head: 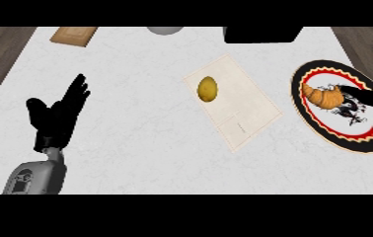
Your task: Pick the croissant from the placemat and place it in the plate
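One croissant (pixel 322 96), golden-brown, already lying inside the one plate (pixel 297 88) at the right of the white counter (pixel 146 147). Not on the placemat. Plate count: one, with a black outer rim, a red ring and a pale middle.

One placemat (pixel 244 120), cream, set at a slant near the middle of the counter, just left of the plate and apart from it. On its upper half, one round yellow fruit (pixel 208 89); nothing more on it.

Hands seen for certain: one. Left hand (pixel 56 116) at the lower left, released, fingers straight and pointing up, holding nothing, well apart from placemat and plate; a bit of grey forearm (pixel 33 177) below it. Dark shape (pixel 354 104) over the plate's middle, right against the croissant's right side. Cannot tell whether it is the right hand or print, nor whether the right hand is grasping or has let go.

Along the far edge, three more items, one of each: wooden board (pixel 73 35) at the upper left, grey round object (pixel 165 30) at top centre, cut off by the view, and black box (pixel 262 34) to its right.
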Action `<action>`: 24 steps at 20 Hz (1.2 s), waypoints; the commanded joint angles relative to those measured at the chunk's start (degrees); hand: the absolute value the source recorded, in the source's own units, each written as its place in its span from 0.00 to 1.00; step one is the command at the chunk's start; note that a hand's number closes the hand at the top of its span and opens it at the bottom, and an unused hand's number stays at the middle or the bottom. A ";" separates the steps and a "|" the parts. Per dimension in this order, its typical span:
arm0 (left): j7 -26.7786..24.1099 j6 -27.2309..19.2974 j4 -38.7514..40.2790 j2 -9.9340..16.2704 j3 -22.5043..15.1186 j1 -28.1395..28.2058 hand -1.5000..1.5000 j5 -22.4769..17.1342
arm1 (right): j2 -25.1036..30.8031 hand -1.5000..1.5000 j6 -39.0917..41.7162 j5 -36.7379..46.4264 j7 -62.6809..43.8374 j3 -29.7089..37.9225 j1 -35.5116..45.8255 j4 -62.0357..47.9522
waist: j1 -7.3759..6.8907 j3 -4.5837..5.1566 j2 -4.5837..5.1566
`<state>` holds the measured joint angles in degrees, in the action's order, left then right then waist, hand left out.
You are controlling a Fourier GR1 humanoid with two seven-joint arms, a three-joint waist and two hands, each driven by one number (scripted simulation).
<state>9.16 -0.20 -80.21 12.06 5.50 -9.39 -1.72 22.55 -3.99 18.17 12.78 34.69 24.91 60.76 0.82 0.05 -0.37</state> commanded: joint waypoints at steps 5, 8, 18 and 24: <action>-0.70 1.44 -2.23 0.22 -0.06 2.53 0.50 0.07 | 4.00 0.00 13.29 -13.66 -7.39 4.17 -2.58 2.14 | -0.83 -0.05 0.31; 1.73 1.05 -0.80 -1.02 -0.23 0.10 0.50 -0.07 | 6.47 0.00 14.16 -15.87 -0.06 5.02 -4.46 -2.06 | -0.88 -0.07 0.39; 1.72 0.89 -2.55 -1.56 0.05 0.14 0.50 1.46 | 10.98 0.00 15.85 -18.74 8.41 5.17 -11.64 -7.56 | -0.85 -0.07 0.37; 1.64 0.31 -1.90 -2.04 0.01 -0.76 0.50 2.78 | 14.43 0.00 17.61 -20.08 10.45 4.97 -13.24 -11.57 | -0.76 -0.07 0.38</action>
<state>10.00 1.54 -81.76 11.17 6.56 -9.18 -0.55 34.92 11.45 -0.77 21.64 39.35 14.06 51.00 -0.08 -0.01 0.02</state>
